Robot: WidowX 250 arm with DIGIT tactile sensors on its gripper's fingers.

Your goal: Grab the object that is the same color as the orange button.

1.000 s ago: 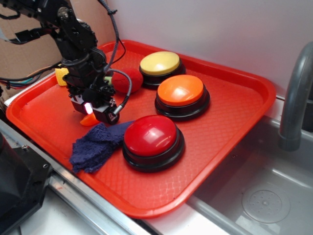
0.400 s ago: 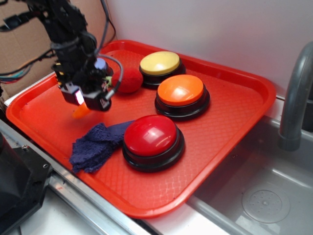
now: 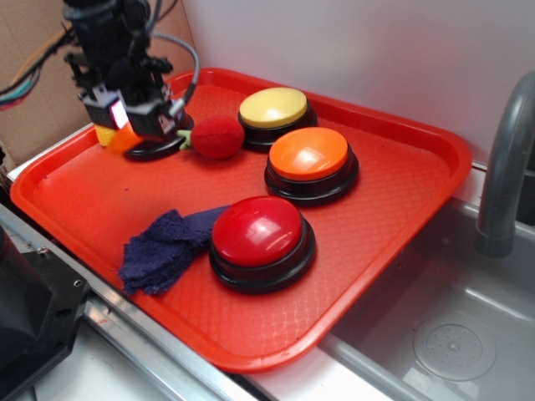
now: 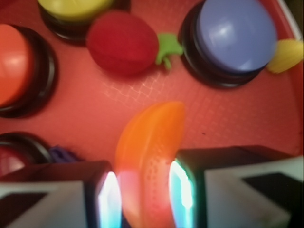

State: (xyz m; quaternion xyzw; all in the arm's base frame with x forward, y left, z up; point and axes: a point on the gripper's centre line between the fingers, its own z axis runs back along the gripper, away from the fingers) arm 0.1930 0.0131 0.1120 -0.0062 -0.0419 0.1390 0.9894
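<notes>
The object, a small glossy orange crescent fruit slice (image 4: 151,152), is pinched between my two glowing fingers in the wrist view. My gripper (image 3: 124,127) is shut on the slice (image 3: 125,140) and holds it in the air above the tray's left part. The orange button (image 3: 308,155) with its black base sits near the tray's middle, well to the right of my gripper. Only its edge (image 4: 12,66) shows at the left of the wrist view.
A red tray (image 3: 401,209) holds a yellow button (image 3: 273,108), a red button (image 3: 257,231), a blue-domed button (image 4: 235,35), a red plush strawberry (image 3: 217,137), a dark blue cloth (image 3: 163,249) and yellow toy corn (image 4: 286,56). A sink and grey faucet (image 3: 506,167) lie to the right.
My gripper has risen almost straight up, carrying the orange slice up off the tray floor. The buttons and cloth stayed put.
</notes>
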